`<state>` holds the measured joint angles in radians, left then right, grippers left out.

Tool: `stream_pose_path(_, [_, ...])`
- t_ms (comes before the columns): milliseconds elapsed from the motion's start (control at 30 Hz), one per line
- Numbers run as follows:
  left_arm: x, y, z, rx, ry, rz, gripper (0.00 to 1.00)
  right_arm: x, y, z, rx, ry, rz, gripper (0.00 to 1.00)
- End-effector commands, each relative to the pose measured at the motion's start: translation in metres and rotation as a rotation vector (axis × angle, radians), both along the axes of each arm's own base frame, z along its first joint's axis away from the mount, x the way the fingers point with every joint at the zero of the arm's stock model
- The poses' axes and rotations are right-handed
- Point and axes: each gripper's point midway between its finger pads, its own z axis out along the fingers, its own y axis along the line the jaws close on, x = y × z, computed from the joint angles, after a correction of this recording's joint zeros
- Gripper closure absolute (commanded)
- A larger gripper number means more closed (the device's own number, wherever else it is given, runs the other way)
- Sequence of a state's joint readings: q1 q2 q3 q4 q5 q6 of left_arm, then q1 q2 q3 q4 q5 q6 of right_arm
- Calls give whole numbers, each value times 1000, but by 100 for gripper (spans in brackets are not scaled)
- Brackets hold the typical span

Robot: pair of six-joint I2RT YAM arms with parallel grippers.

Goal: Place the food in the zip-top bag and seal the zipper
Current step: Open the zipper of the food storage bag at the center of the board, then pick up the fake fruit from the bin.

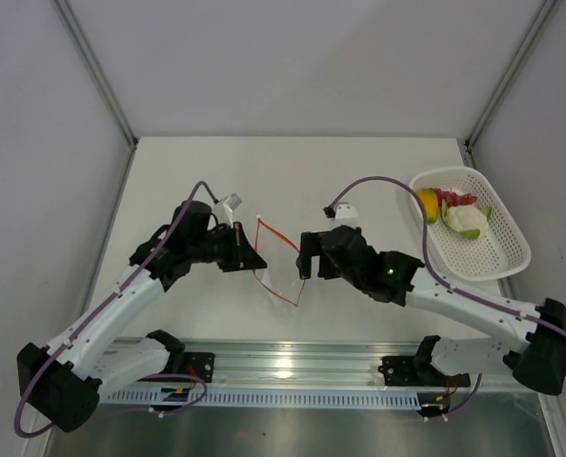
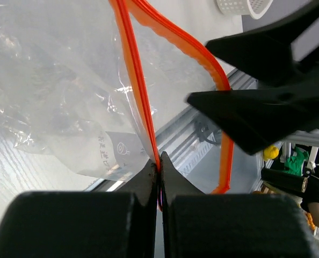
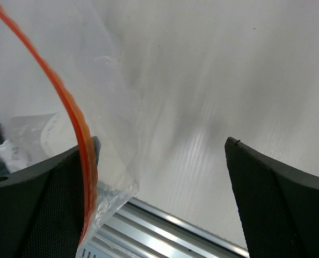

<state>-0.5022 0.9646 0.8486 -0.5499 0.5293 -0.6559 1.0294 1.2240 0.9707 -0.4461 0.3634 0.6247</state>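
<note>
On white table (image 1: 359, 162), grey walls (image 1: 293, 57), left gripper (image 2: 159, 165) pinching zipper (image 2: 136, 80), right gripper (image 3: 160, 144) spread.

The zip-top bag (image 2: 57, 97) is thin clear plastic, crinkled and glossy, and its zipper (image 2: 139, 91) is a ribbed orange-red plastic strip. The table (image 3: 229, 80) is matt white with a faint wood-like grain, with a shiny brushed metal rail (image 1: 283, 367) along its near edge. The right claw (image 3: 162, 156) has matt black pads (image 3: 277, 209) with a fine mesh texture.

Robot lab cell — white panels (image 1: 293, 57), aluminium rail (image 1: 293, 367)
</note>
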Motion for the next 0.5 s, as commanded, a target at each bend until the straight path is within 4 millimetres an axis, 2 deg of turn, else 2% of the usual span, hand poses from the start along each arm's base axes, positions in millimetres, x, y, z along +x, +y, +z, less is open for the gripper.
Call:
stream_pose_path(0, [18,-14,20,-54,-49,4,99,4,-37,35,17,-72,-93,1])
stream_pose_path(200, [30,-25,16,-61,-36,-12,99,11,-94,70,66,-130,-194,1])
stream_pose_path(333, [34,-27,16,-53,-36,-15,99,17,-122,73,78,-128,-242,1])
stream_pose_path(467, [29,-24,17,-51,-31,-19,99,19,-147,67,57,-93,-299,1])
